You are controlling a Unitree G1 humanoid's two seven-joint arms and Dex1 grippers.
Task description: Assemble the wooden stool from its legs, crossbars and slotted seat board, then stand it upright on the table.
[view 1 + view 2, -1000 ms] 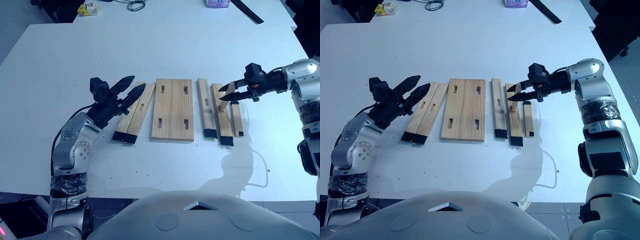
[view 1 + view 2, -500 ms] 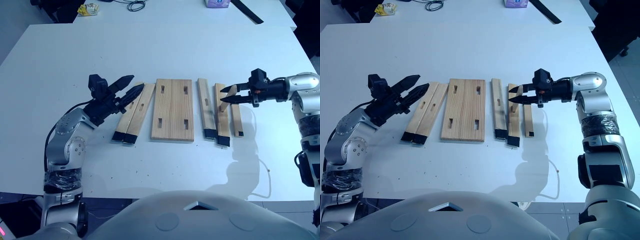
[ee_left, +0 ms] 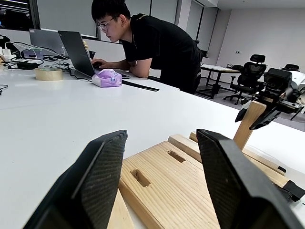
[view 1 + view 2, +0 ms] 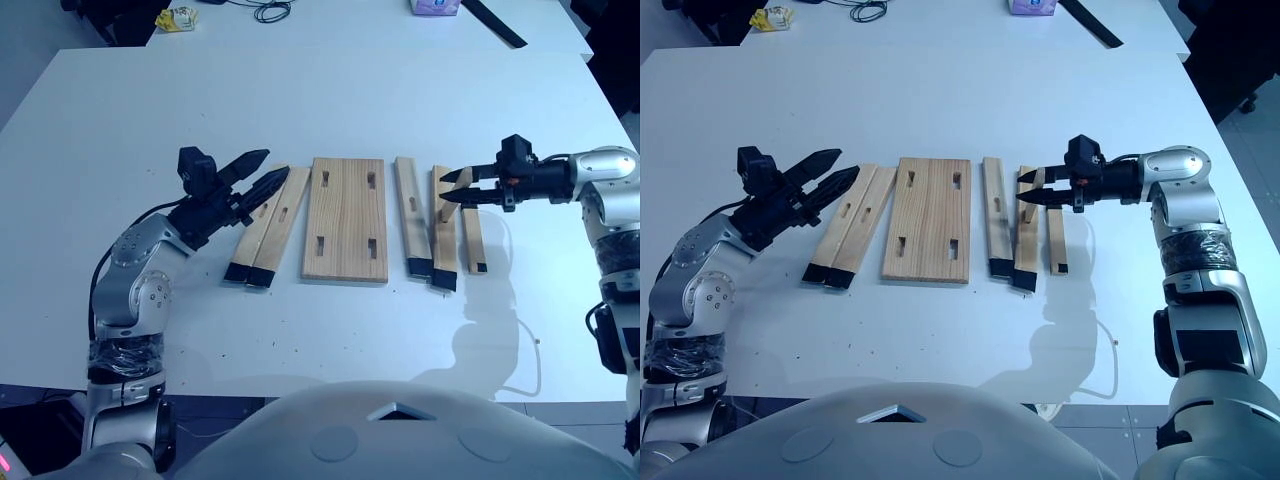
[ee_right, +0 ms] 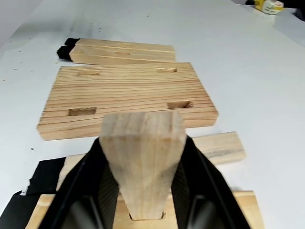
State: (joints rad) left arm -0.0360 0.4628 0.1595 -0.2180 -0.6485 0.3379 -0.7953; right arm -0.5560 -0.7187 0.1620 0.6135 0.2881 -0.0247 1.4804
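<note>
The slotted seat board (image 4: 345, 218) lies flat mid-table. Two legs (image 4: 266, 223) lie side by side to its left; two more legs (image 4: 412, 215) (image 4: 442, 232) and a short crossbar (image 4: 473, 238) lie to its right. My left gripper (image 4: 258, 171) hovers open over the far ends of the left legs, with nothing between its fingers (image 3: 97, 181). My right gripper (image 4: 1032, 187) is shut on a short crossbar piece (image 5: 142, 160). It holds the piece upright, with the lower end at a slot in the leg beneath (image 5: 240, 210).
The white table (image 4: 320, 110) has wide free room behind and in front of the parts. At its far edge are a purple box (image 4: 435, 6), a yellow packet (image 4: 178, 17), a black strap (image 4: 495, 22) and a cable (image 4: 270, 10).
My right gripper has barely shifted and still holds the crossbar piece. The left arm's elbow shifted outward; its gripper barely moved.
</note>
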